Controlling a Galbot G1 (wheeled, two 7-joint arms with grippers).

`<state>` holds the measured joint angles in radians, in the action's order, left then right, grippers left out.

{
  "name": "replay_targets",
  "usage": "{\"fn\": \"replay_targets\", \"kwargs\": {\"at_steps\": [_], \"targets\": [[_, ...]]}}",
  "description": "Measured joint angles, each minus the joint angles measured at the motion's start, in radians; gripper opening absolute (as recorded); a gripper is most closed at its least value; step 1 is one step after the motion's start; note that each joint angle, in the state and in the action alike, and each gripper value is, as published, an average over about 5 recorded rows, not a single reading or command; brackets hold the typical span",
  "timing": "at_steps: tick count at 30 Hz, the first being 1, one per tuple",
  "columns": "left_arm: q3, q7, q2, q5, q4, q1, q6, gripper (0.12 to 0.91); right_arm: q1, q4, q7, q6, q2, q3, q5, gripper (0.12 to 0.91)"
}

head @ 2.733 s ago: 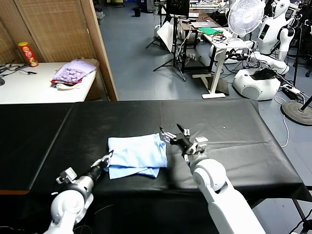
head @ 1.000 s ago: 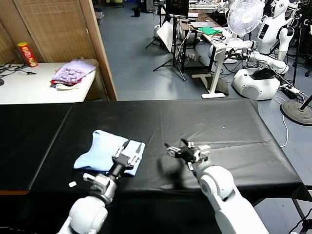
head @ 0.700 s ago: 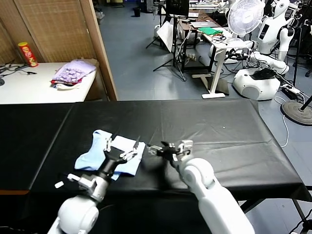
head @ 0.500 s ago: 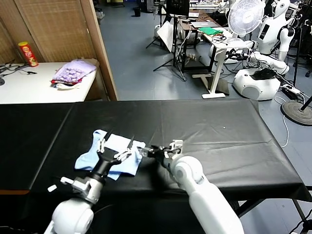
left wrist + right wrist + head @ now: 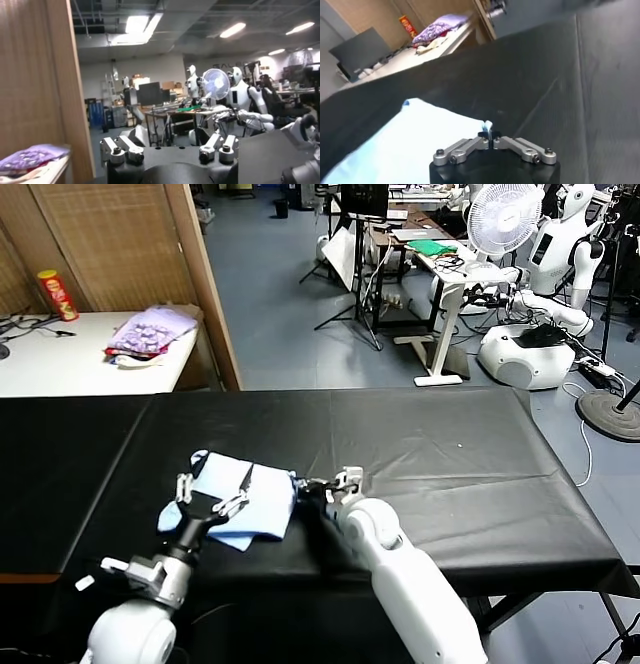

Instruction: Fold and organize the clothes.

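Note:
The clothes are one pale light-blue T-shirt (image 5: pixel 262 502), lying folded on the black table (image 5: pixel 450 444). My right gripper (image 5: pixel 301 484) is at the shirt's right edge. In the right wrist view that gripper (image 5: pixel 490 136) is shut, and a small tuft of the blue shirt (image 5: pixel 420 137) is pinched between its tips. My left gripper (image 5: pixel 214 482) stands open over the shirt's near-left part, its fingers spread wide and holding nothing. In the left wrist view the left gripper (image 5: pixel 170 136) points out at the room, with no cloth between its fingers.
A purple patterned cloth pile (image 5: pixel 150 332) and a red and yellow can (image 5: pixel 57 294) sit on the white side table at far left, beside a wooden partition (image 5: pixel 205 284). The black table's near edge is close in front of the shirt. Other robots, a fan and desks stand beyond it.
My right gripper has moved left to the shirt's right edge and shut on it. My left gripper has opened, let go of the shirt and drawn back toward me and to the left.

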<state>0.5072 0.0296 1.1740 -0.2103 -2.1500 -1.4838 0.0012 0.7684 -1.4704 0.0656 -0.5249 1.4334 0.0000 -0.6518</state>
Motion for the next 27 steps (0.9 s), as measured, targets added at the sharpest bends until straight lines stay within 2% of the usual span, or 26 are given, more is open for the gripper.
{"fn": "replay_targets", "kwargs": {"at_steps": [7,10,13,20,23,27], "targets": [[0.031,-0.026,0.003,-0.021,0.02,-0.03,0.015,0.798,-0.015,0.023,-0.124,0.137,-0.055,-0.025,0.25,0.13],[0.043,-0.04,-0.002,-0.046,0.031,-0.046,0.037,0.798,0.003,-0.013,-0.138,0.165,-0.098,-0.021,0.304,0.218],[0.051,-0.06,-0.011,-0.068,0.036,-0.066,0.067,0.798,0.037,-0.074,-0.122,0.175,-0.149,-0.005,0.315,0.375],[0.05,-0.121,-0.023,-0.127,0.029,-0.114,0.135,0.798,0.17,-0.264,-0.037,0.187,-0.268,0.076,0.297,0.722],[0.054,-0.144,-0.033,-0.152,0.009,-0.139,0.152,0.798,0.262,-0.359,0.001,0.194,-0.305,0.129,0.302,0.787],[0.073,-0.159,-0.046,-0.179,-0.025,-0.196,0.156,0.798,0.401,-0.483,0.041,0.211,-0.337,0.197,0.309,0.797]]}}
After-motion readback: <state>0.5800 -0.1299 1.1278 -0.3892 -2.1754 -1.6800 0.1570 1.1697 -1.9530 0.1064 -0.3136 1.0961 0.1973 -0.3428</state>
